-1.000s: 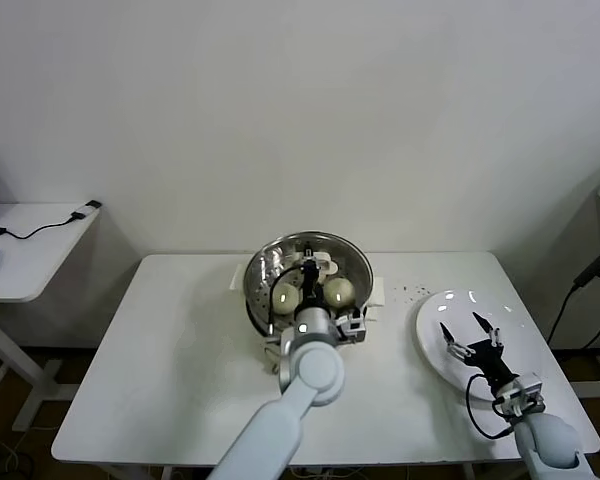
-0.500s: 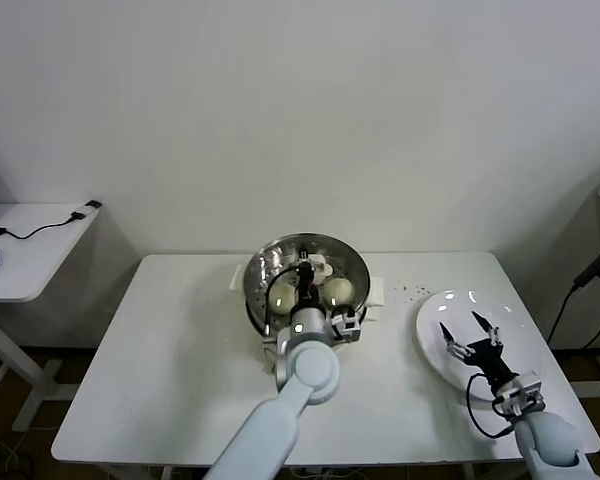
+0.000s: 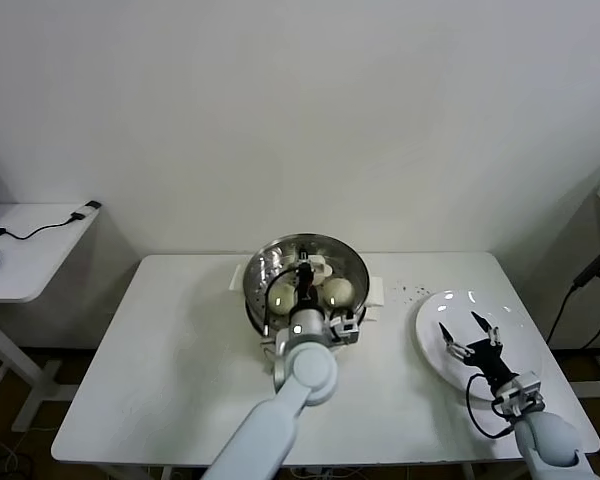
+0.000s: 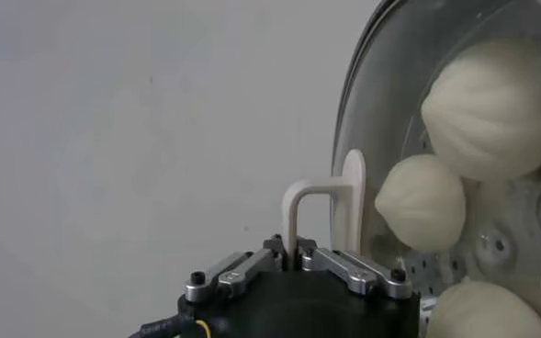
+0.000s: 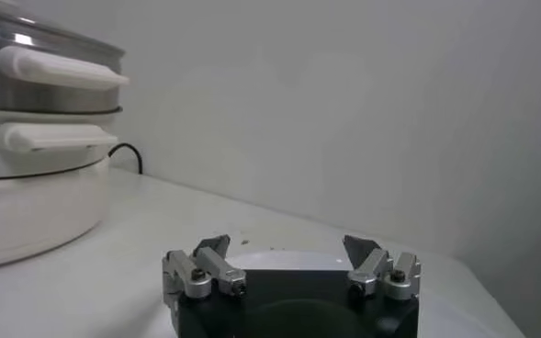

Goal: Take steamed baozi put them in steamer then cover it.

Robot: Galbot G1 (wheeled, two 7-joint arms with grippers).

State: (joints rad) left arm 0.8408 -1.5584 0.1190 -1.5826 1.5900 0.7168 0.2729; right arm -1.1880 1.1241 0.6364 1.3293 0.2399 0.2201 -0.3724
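Left fingers: the left gripper [image 4: 296, 250] is being kept pinched on the cream-white handle [image 4: 330, 207] of the cover [image 4: 394, 101], the handle being clasped by its raised bar.
Cover: the clear glass lid is being held over the steamer [image 3: 262, 268]; in the head view its metal rim is being lined up with the pot's rim, though whether the two are touching cannot be told.
Steamed baozi: the steamed baozi [image 4: 421, 202] are being seen through the glass, resting on the perforated tray; two [image 3: 337, 290] are being shown beside the wrist in the head view.
Right fingers: the right gripper [image 5: 288, 251] is being held spread wide, with nothing between the fingers.
Right gripper place: it is being held over the white plate [image 3: 460, 308], near the table's right edge, well apart from the steamer.
Open room: bare tabletop [image 3: 170, 360] is being left to the steamer's left and between steamer and plate.
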